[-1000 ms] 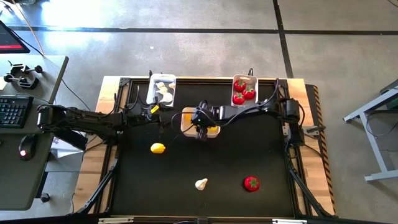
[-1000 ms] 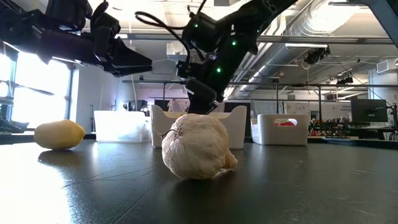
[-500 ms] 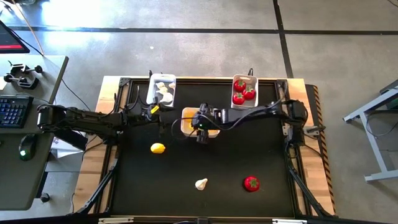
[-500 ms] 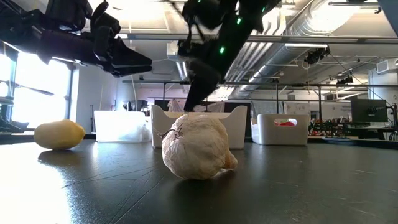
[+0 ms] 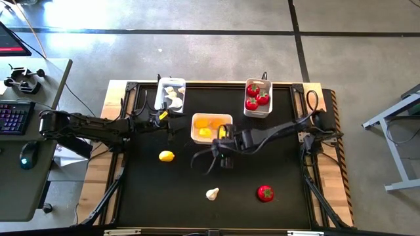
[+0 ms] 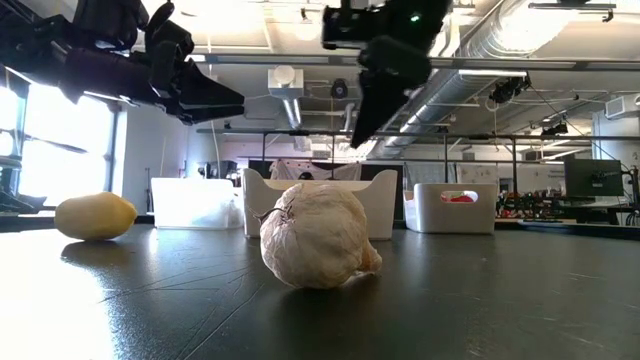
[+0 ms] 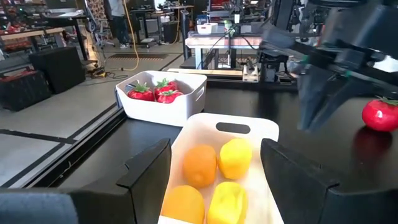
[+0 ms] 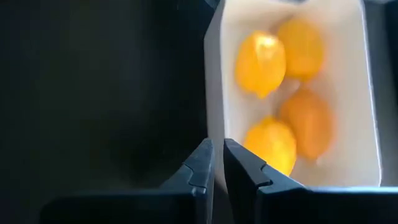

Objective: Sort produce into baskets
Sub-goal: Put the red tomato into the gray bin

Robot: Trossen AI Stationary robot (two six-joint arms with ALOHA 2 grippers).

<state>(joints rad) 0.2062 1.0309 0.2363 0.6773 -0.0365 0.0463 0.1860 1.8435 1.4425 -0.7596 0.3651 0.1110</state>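
Your right gripper (image 5: 211,159) is hanging above bare mat just in front of the middle basket (image 5: 211,128), fingers nearly touching with nothing between them. Your left gripper (image 5: 172,122) is waiting spread wide beside that basket, while a lemon (image 5: 167,156), a garlic bulb (image 5: 212,193) and a red fruit (image 5: 265,193) are lying loose on the table (image 5: 151,190).

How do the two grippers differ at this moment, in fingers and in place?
The left gripper has its fingers spread wide; the right gripper has its fingers nearly together. The left hangs beside the yellow-fruit bin, between it and the garlic bin; the right is in front of the yellow-fruit bin, over bare table. Both hold nothing.
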